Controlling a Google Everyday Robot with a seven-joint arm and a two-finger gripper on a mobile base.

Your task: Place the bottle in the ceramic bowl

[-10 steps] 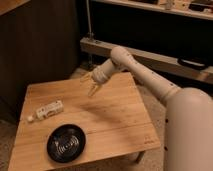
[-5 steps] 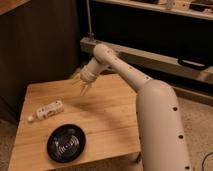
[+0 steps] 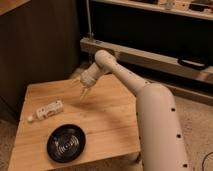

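A small whitish, squarish plastic bottle (image 3: 47,110) is seen lying on its side on the left part of a light wooden slatted table (image 3: 112,125); its small white cap (image 3: 31,118) is turned towards the table's left edge; faint dark marks are carried on its label, but no word or brand can be read from them. A shallow round glossy black ceramic bowl (image 3: 66,143) is set on the table nearer the front edge, just right of and in front of the bottle; the two are close but apart; light is reflected from concentric ridges inside the bowl, and nothing is held in it.

The gripper (image 3: 80,91) is carried at the end of a white jointed robot arm (image 3: 150,107) that is stretched in from the right; it is held above the rear middle of the table, pointed down and to the left, well apart from the bottle and from the bowl; its jaws are spread, and nothing is gripped between them.

Behind the table a dark wood-panelled wall (image 3: 40,45) and a pale metal rail (image 3: 160,57) are seen; no writing can be made out there.
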